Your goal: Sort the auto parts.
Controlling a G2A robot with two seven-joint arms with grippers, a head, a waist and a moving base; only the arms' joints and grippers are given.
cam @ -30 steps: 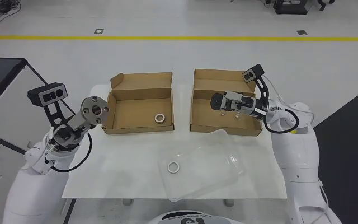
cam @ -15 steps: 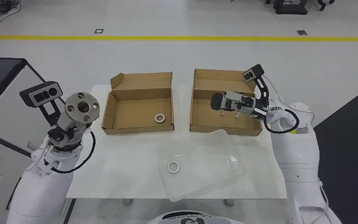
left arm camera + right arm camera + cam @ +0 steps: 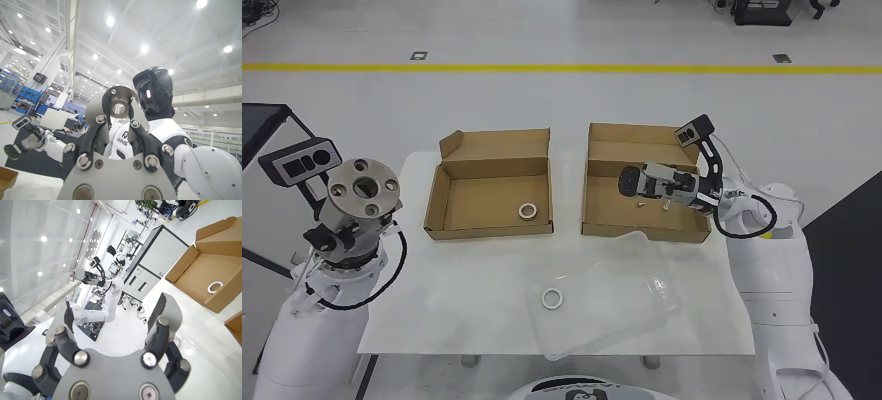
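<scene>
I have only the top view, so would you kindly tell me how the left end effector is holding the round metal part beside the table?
Observer: In the left wrist view, the left end effector is shut on the hollow hub of the round metal part, with one finger on each side.
Operator: Thank you. Is the right end effector carrying anything over the right-hand box?
Observer: No. The right wrist view shows it open, with nothing between its fingers.
</scene>
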